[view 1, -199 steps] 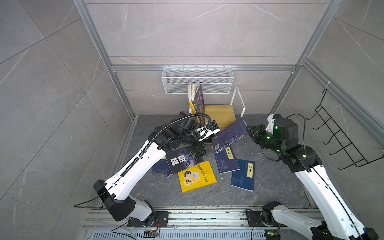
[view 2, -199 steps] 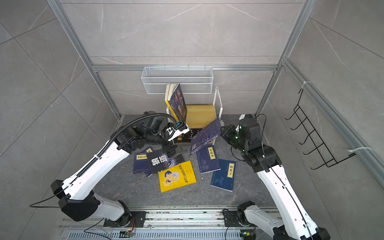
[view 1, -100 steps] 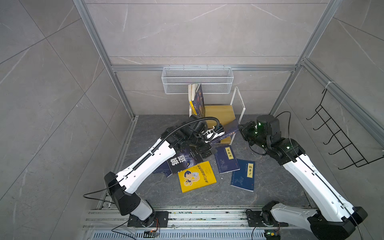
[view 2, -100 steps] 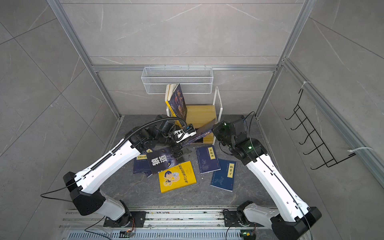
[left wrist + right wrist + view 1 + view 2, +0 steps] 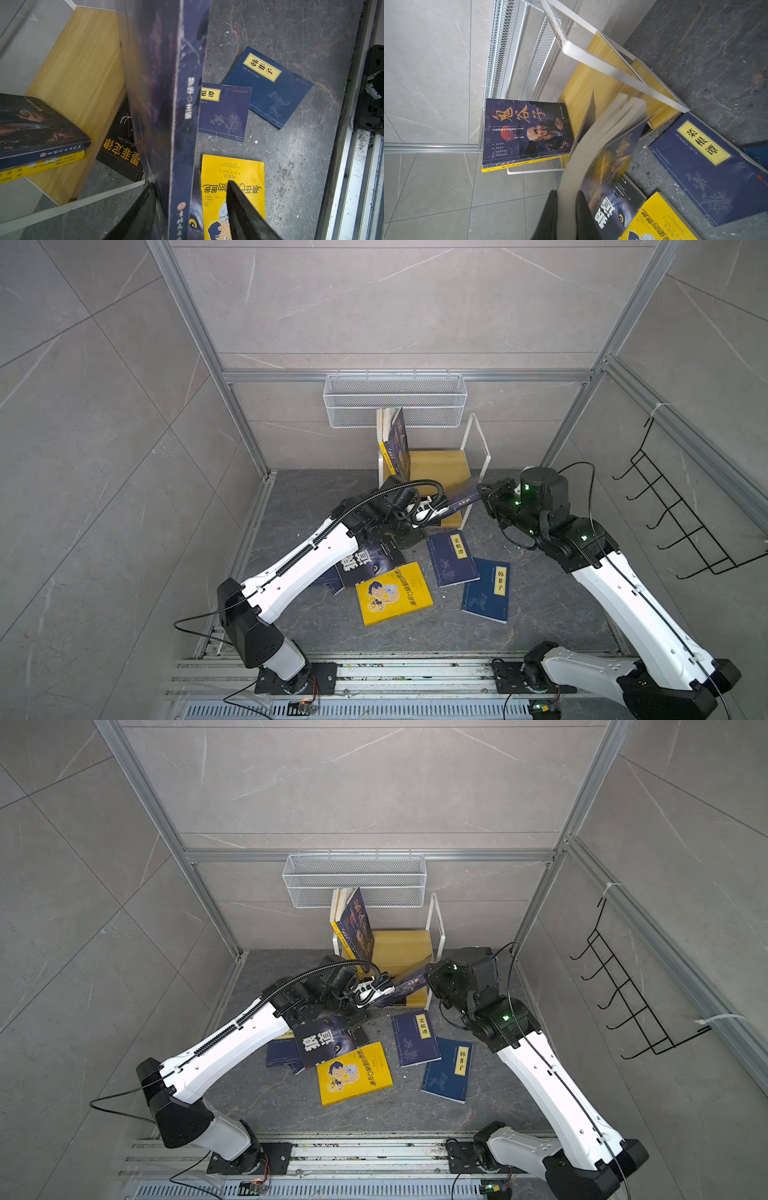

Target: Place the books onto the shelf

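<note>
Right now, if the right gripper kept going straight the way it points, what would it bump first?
Probably the left gripper. The right gripper points along the blue book it pinches, and that book's far end sits between the left one's open jaws. The shelf is right beside them, so depth is unsure.

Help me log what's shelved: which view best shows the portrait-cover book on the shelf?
The right wrist view: the portrait-cover book shows its front cover face-on, title legible. Both top views show it small and leaning; the left wrist view shows it foreshortened.
</note>
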`<state>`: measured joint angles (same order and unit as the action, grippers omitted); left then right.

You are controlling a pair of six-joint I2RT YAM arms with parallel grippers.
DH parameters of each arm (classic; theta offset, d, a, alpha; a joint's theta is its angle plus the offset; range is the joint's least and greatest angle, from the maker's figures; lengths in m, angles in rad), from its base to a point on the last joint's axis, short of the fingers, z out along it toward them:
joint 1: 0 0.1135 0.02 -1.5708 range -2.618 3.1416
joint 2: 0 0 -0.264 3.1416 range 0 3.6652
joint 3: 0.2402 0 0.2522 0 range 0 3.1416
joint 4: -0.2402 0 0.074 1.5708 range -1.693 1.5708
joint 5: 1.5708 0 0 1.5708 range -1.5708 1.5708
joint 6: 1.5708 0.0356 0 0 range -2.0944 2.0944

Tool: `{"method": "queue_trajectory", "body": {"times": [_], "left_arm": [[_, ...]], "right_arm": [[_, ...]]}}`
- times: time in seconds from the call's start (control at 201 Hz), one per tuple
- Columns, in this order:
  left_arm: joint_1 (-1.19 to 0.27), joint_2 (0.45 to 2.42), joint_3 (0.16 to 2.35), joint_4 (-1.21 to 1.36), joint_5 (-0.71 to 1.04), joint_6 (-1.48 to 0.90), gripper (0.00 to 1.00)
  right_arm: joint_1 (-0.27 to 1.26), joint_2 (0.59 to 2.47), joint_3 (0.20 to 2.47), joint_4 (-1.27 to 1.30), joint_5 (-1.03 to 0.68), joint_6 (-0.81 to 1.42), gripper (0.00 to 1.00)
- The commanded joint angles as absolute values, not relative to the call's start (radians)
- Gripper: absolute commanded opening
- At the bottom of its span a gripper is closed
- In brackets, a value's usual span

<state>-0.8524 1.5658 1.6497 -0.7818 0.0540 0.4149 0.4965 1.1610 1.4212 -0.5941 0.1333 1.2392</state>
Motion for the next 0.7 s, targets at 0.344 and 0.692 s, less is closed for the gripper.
{"method": "queue_trajectory", "body": {"times": [0.344,0.692], "left_arm": [[-0.848,1.519,1.614,-0.735,0.005,0.407,0.06],[-0.849,1.491,1.646,-0.747,-0.064,0.464,0.0]], "right_arm": [[0.503,1.122,1.408,-0.511,0.103,1.282,0.0],[0.569,1.184,1.419,-0.537,0.159,1.299,0.58]]}}
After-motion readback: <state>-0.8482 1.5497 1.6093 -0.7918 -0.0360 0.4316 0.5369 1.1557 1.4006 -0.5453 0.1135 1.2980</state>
